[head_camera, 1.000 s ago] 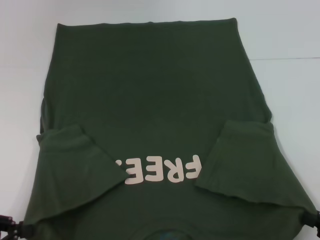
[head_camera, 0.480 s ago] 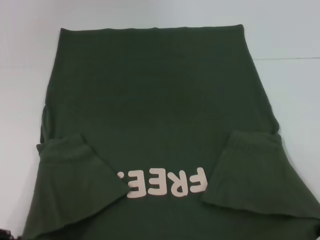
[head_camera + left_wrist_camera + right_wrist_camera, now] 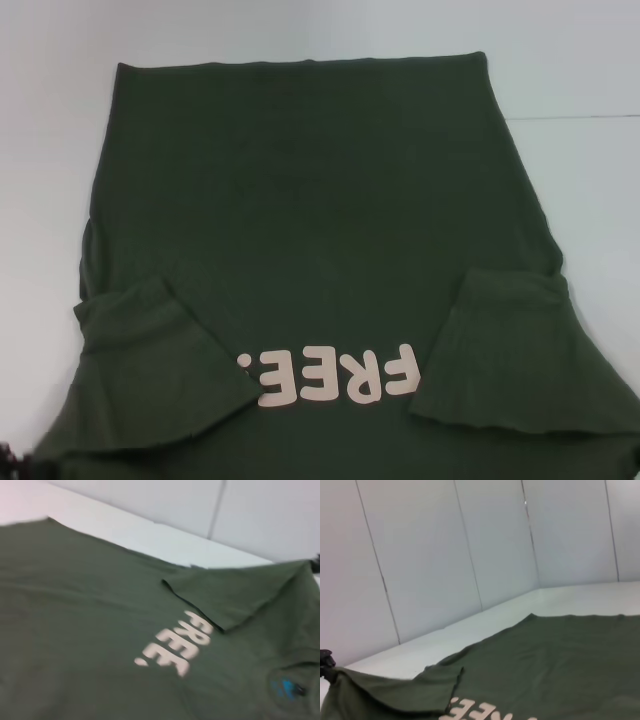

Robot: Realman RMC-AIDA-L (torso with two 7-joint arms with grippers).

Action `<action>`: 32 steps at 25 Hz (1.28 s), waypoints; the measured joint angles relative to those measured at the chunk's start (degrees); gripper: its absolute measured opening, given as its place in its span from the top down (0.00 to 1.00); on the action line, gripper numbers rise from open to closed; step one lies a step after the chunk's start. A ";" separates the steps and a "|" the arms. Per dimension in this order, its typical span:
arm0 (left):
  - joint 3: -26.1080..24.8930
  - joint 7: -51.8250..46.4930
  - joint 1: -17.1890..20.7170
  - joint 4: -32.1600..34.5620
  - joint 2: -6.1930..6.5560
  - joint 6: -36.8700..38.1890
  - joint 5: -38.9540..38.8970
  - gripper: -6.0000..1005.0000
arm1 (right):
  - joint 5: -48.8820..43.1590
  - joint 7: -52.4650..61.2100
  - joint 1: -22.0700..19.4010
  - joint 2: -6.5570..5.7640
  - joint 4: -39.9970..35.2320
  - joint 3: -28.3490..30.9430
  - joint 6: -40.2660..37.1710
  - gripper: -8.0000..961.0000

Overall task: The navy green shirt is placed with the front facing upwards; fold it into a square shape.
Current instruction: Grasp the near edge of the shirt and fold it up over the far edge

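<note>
The navy green shirt (image 3: 300, 200) lies front up on the white table, hem at the far side. Its pink "FREE" lettering (image 3: 330, 375) is near me. Both sleeves are folded inward: the left one (image 3: 150, 370) and the right one (image 3: 520, 360). My left gripper (image 3: 6, 462) is at the near left corner; in the right wrist view it (image 3: 325, 662) pinches the raised shoulder corner. My right gripper (image 3: 316, 562) shows in the left wrist view, holding the opposite raised corner. The blue neck label (image 3: 286, 687) shows there too.
Bare white table (image 3: 590, 200) runs along both sides of the shirt and beyond its hem. Grey wall panels (image 3: 470, 555) stand behind the table.
The shirt has slid toward me: hem and lettering sit lower in the head view. Both grippers have drawn back to the bottom edge, the right one out of the head view.
</note>
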 joint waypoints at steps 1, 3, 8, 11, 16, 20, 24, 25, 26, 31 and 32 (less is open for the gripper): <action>-1.70 -0.13 -0.28 -0.30 0.17 -0.22 -0.59 0.98 | 0.04 0.01 0.23 0.00 0.02 0.47 0.00 0.95; -3.98 -0.41 -0.55 -0.93 0.53 -0.69 -1.70 0.98 | 0.06 -0.03 0.74 0.08 0.38 2.10 0.06 0.95; -4.86 -0.77 -0.44 -2.26 0.72 -2.39 -3.57 0.98 | 0.08 -0.05 2.24 -0.37 2.39 5.26 -0.09 0.95; -5.28 -0.59 0.12 -3.53 0.58 -3.21 -6.64 0.98 | 0.10 -0.20 3.13 -0.36 2.88 7.48 -0.17 0.95; -7.46 -0.49 0.39 -4.39 0.53 -3.23 -9.61 0.98 | 0.10 -0.23 4.04 -0.31 3.16 10.64 0.09 0.95; -8.41 -0.58 0.47 -5.37 0.59 -3.45 -12.00 0.98 | 0.16 0.05 4.87 -0.33 3.96 12.95 0.94 0.95; -9.03 -0.73 -0.13 -6.13 0.72 -4.20 -13.34 0.98 | 0.19 0.96 6.13 -0.50 5.22 15.06 1.87 0.95; -9.11 -0.74 -0.55 -6.63 0.68 -4.74 -14.16 0.98 | 0.21 1.54 6.58 -0.53 5.28 15.65 2.28 0.95; -9.10 -0.76 -0.79 -7.12 0.59 -5.46 -14.87 0.98 | 0.23 2.91 7.34 -0.54 5.29 16.57 3.45 0.95; -8.96 -0.89 -3.16 -13.64 0.61 -15.08 -18.58 0.98 | 0.29 9.45 11.67 -1.36 5.13 17.99 9.36 0.95; -8.92 -0.81 -3.76 -14.80 0.64 -17.16 -18.95 0.98 | 0.29 10.13 12.52 -1.55 5.14 17.90 10.23 0.95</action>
